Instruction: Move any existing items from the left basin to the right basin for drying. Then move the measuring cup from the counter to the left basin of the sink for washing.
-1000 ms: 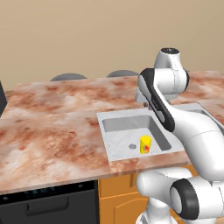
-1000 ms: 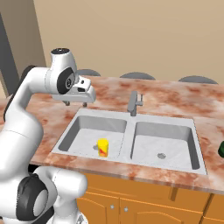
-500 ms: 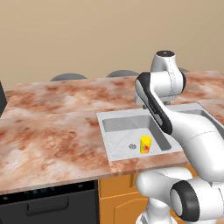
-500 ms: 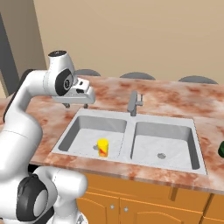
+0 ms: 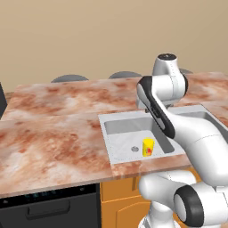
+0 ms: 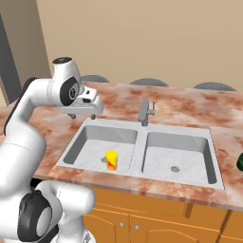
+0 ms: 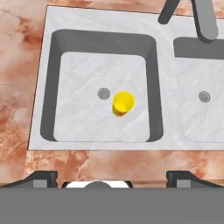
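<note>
Gripper [image 7: 111, 177] spread wide, empty, high over the sink [image 6: 76, 138].

I see the yellow carton [image 7: 123, 103] upright mid-frame in the left basin [image 7: 83, 113], just beside its drain [image 7: 103, 92]. Right basin cut off at right edge; faucet [image 7: 199, 15] cropped at top.

Our two base views sit behind the arm, left and right, looking forward and down; both share the sink [image 5: 116, 153] [image 6: 216, 159]. Our hand view looks straight down on it [image 7: 166, 78] from closer in.
</note>
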Controlling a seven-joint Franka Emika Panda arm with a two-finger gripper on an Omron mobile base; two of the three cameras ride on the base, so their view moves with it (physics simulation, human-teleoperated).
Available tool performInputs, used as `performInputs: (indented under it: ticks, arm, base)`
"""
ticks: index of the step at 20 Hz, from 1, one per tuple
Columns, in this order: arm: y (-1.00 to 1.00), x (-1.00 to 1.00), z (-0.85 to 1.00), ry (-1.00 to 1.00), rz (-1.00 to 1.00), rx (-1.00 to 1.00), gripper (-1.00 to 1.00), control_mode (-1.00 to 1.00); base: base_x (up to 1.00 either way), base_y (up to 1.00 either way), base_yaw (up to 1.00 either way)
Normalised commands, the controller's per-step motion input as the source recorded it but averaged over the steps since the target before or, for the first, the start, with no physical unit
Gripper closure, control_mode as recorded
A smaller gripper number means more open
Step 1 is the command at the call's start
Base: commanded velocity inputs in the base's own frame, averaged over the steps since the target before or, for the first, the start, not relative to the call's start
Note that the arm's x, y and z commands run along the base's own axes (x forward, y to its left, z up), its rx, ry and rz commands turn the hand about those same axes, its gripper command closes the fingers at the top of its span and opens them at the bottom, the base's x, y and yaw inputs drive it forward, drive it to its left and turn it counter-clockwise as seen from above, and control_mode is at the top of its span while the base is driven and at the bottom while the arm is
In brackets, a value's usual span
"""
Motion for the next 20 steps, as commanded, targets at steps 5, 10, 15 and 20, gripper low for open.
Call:
performInputs:
  ticks: [5,10,15,20]
  arm:
    - [0.00,0.04,-0.35,0.00,0.00,0.00,-1.00,-1.00]
    - [-0.07,0.05,-0.34,0.00,0.00,0.00,-1.00,-1.00]
    - [-0.11,0.05,-0.25,0.00,0.00,0.00,-1.00,-1.00]
    - [-0.12,0.14,-0.22,0.00,0.00,0.00,-1.00,-1.00]
  base:
    - [0.00,0.00,0.00]
    - [0.00,0.00,0.00]
    - [0.00,0.00,0.00]
    - [0.00,0.00,0.00]
